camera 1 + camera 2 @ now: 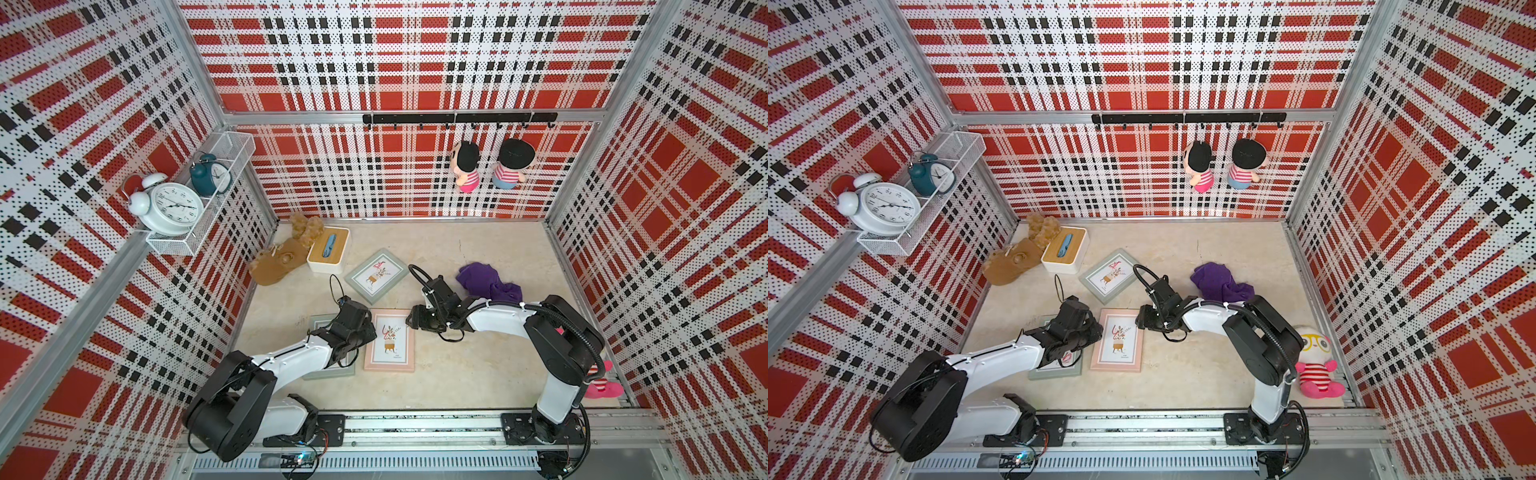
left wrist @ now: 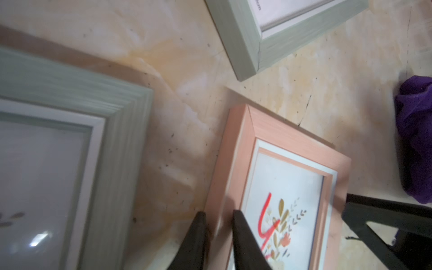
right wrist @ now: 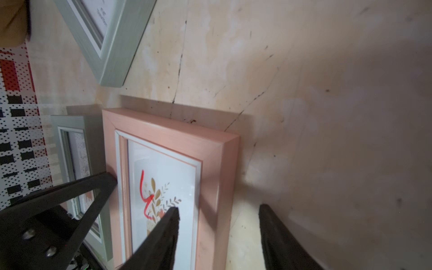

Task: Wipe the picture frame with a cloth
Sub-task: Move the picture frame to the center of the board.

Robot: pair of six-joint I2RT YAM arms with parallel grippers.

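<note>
both claws at the pink picture frame [image 1: 390,345], purple cloth [image 1: 488,282] off to its right

a green frame [image 1: 330,374] lies flat, partly under the left arm. just beside it, the left gripper [image 2: 218,214] has its jaws standing narrow on either side of the pink picture frame's left rail; whether they pinch it, i cannot tell. the pink picture frame lies flat on the tabletop [image 1: 457,374]. the right gripper [image 3: 219,207] straddles its right rail, jaws apart, the outer finger clear of the wood. farther right and back, the cloth lies crumpled on the tabletop, apart from both grippers.
</note>
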